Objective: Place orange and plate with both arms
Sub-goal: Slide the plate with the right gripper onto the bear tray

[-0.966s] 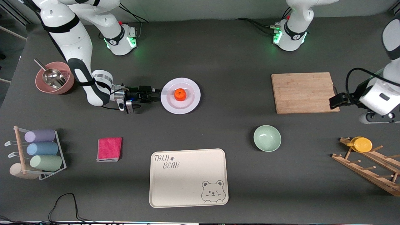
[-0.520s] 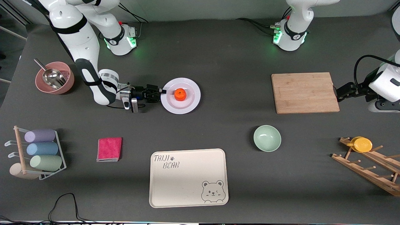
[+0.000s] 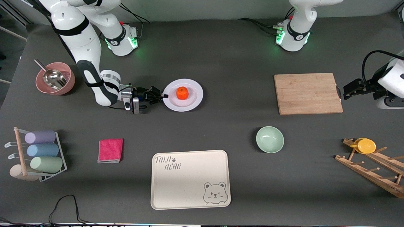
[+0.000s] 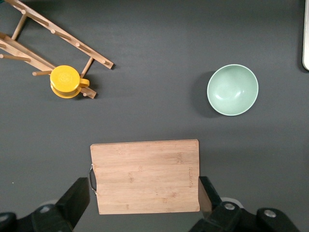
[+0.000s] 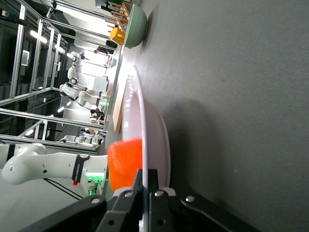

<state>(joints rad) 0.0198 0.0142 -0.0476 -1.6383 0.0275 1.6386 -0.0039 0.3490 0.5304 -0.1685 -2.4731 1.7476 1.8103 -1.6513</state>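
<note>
The white plate [image 3: 193, 99] lies mid-table toward the right arm's end, with the orange [image 3: 182, 92] resting at its centre. My right gripper [image 3: 163, 95] reaches in low and is shut on the plate's rim. In the right wrist view the two fingers pinch the thin rim of the plate [image 5: 153, 130], and the orange [image 5: 124, 162] shows just past them. My left gripper [image 3: 347, 90] hangs open at the left arm's end of the table, beside the wooden cutting board [image 3: 307, 93]; the left wrist view shows its spread fingers [image 4: 77, 198] over that board [image 4: 145, 176], nothing between them.
A mint-green bowl [image 3: 270, 139] and a beige bear tray [image 3: 190, 179] lie nearer the front camera. A pink cloth [image 3: 110, 150], a cup rack [image 3: 38, 154], a pink bowl with a scoop [image 3: 55, 78] and a wooden rack with a yellow cup [image 3: 366, 145] stand around.
My right gripper slid forward onto the plate's rim and shut on it; the plate shifted slightly. The left arm drew back toward the table's end, off the cutting board's edge.
</note>
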